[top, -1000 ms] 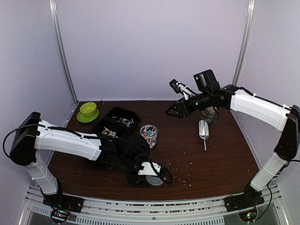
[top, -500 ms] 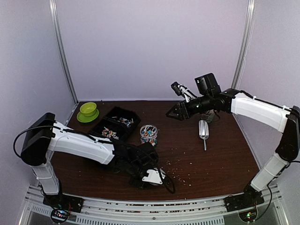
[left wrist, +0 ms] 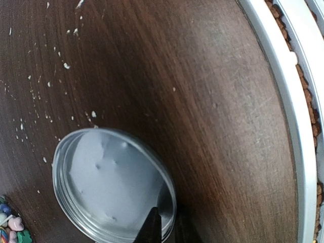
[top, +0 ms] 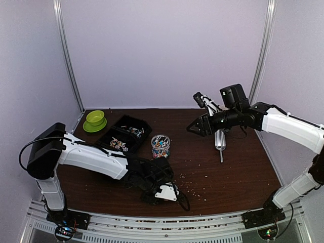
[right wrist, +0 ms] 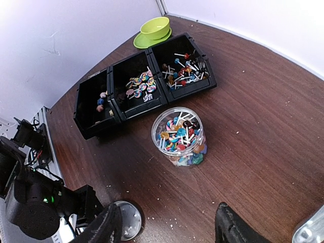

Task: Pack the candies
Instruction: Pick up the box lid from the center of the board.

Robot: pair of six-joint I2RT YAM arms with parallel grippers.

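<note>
The brown table (top: 238,172) is cut at its near edge by a metal rail (top: 202,223). The left arm (top: 91,157) lies low over the table's front and, in the top view, hides the lid under its wrist. The right arm (top: 288,124) hangs high at 2 o'clock. The right gripper (right wrist: 168,215) has its jaws wide apart, with nothing between them.

The black tray (right wrist: 96,130) stands at 10 o'clock from the jar (right wrist: 153,132); its leftmost compartment is dark and hard to make out. The clear jar stands near the table's middle, open at the top. The scoop (top: 219,139) lies at 3 o'clock from it.

The round lid (left wrist: 111,182) lies at 6 o'clock from the jar, and the left wrist view cuts off its lower edge. The left gripper (left wrist: 167,232) is nearly closed and pinches the lid's rim, one finger (left wrist: 152,228) inside and one outside.

The candies (right wrist: 177,136) fill the jar, and more lie in the tray; print on the wrappers is too small to read. Pale crumbs (left wrist: 66,66) are scattered near the lid.
</note>
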